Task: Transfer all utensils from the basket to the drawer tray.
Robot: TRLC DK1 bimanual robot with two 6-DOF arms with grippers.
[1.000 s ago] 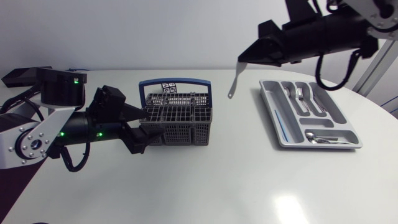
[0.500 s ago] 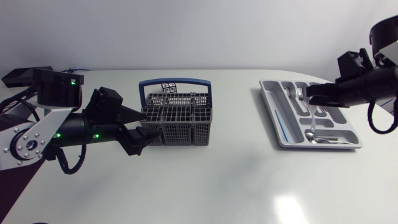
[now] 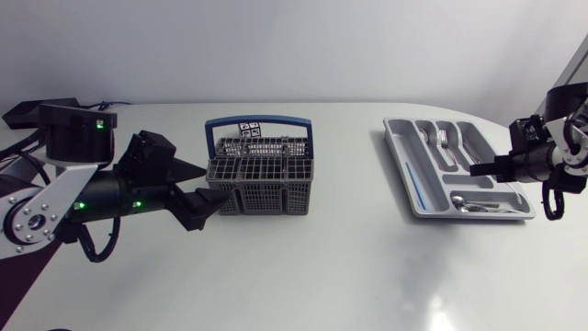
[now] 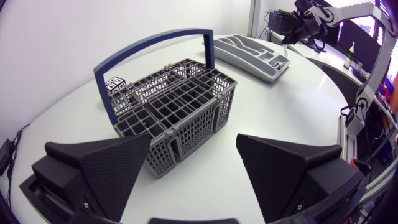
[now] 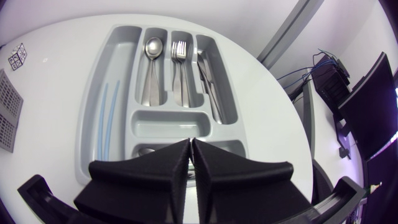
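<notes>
The grey wire basket (image 3: 262,179) with a blue handle stands left of centre; I see no utensils in it (image 4: 177,102). My left gripper (image 3: 209,188) is open at the basket's left end, whose near corner lies between its fingers (image 4: 194,140). The grey drawer tray (image 3: 415,184) at the right holds a spoon (image 5: 152,48), forks (image 5: 180,51), knives (image 5: 210,78) and a small spoon (image 3: 470,205). My right gripper (image 3: 475,170) is shut above the tray's near part (image 5: 191,146), and a knife shows between its fingers.
Two thin blue sticks (image 5: 106,106) lie in the tray's long side compartment. A small cube with black-and-white markings (image 3: 249,129) sits at the back of the basket. Bare white tabletop lies between the basket and the tray.
My right arm carried a knife from the space between basket and tray over to the tray, then drew back to the right; the knife still hangs from it. The left arm barely moved.
</notes>
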